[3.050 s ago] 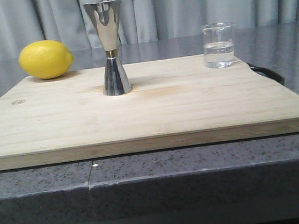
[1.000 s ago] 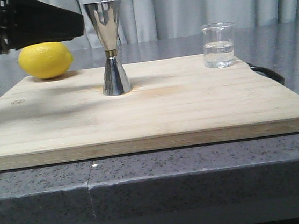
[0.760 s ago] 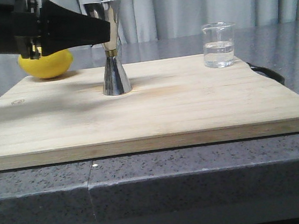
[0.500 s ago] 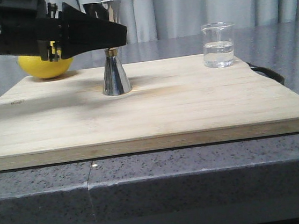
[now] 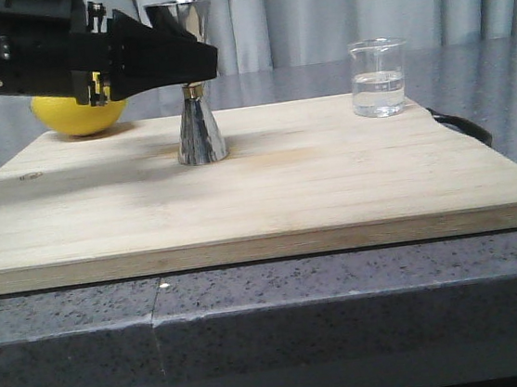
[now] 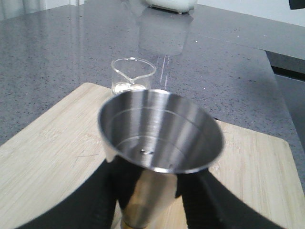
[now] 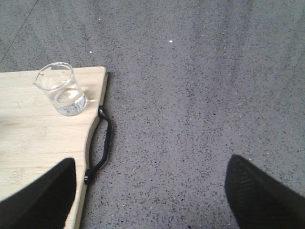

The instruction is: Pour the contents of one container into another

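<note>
The steel jigger (image 5: 200, 130) stands upright on the wooden board (image 5: 286, 190), left of centre; its open, empty upper cup (image 6: 159, 129) fills the left wrist view. My left gripper (image 5: 197, 65) reaches in from the left, and its black fingers (image 6: 112, 186) are shut on the upper cone just above the gold waist. The glass beaker (image 5: 379, 79) stands at the board's back right corner, about half full of clear liquid, and also shows as the beaker (image 6: 132, 76) and the beaker (image 7: 62, 90). My right gripper (image 7: 150, 191) hangs open over the grey counter, right of the board.
A yellow lemon (image 5: 64, 122) lies at the board's back left, partly behind my left arm. A black handle (image 7: 106, 138) runs along the board's right edge. Grey speckled countertop (image 7: 200, 95) surrounds the board, with curtains behind.
The left arm came in from the left, passed in front of the lemon and reached the jigger's upper cone. In the last half second it barely moved. Jigger and beaker stayed put.
</note>
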Motion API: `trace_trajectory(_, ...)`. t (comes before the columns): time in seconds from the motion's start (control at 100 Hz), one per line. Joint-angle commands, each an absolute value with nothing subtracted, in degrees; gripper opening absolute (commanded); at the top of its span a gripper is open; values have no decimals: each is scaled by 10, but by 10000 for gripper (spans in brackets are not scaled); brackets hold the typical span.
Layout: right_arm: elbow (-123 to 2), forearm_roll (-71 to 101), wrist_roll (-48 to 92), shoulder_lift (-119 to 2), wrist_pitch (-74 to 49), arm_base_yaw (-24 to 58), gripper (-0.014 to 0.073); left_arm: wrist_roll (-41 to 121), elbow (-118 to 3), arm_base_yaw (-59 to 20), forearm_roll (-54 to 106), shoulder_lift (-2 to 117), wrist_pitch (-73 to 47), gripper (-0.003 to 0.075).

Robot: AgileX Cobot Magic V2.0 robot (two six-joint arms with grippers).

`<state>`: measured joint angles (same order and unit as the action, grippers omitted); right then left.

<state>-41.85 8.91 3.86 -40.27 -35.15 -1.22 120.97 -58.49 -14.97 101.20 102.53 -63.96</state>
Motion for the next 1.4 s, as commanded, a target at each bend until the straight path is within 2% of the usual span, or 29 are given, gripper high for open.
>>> trace_trajectory(0.0,-439,85,44,-406,-307,-16,572,1211,-602,-155,1055,1003,-693,264)
trace_trajectory(0.18,-439,85,44,-406,-307,-16,572,1210,-610,-155,1055,1003,-733,264)
trace_trajectory(0.46,-439,87,44,-406,-293,-2,571,1171,-642,-155,1055,983,-733,264)
trace_trajectory(0.65,-436,94,45,-415,-244,55,571,1162,-642,-155,1055,975,-733,264)
trace_trajectory(0.92,-436,94,45,-492,-145,152,571,1161,-642,-155,1055,975,-727,264)
trace_trajectory(1.06,-416,94,45,-537,-50,183,571,1161,-642,-155,1055,975,-727,264)
trace_trajectory(1.39,-288,94,24,-651,290,215,572,1161,-642,-155,1055,975,-727,264)
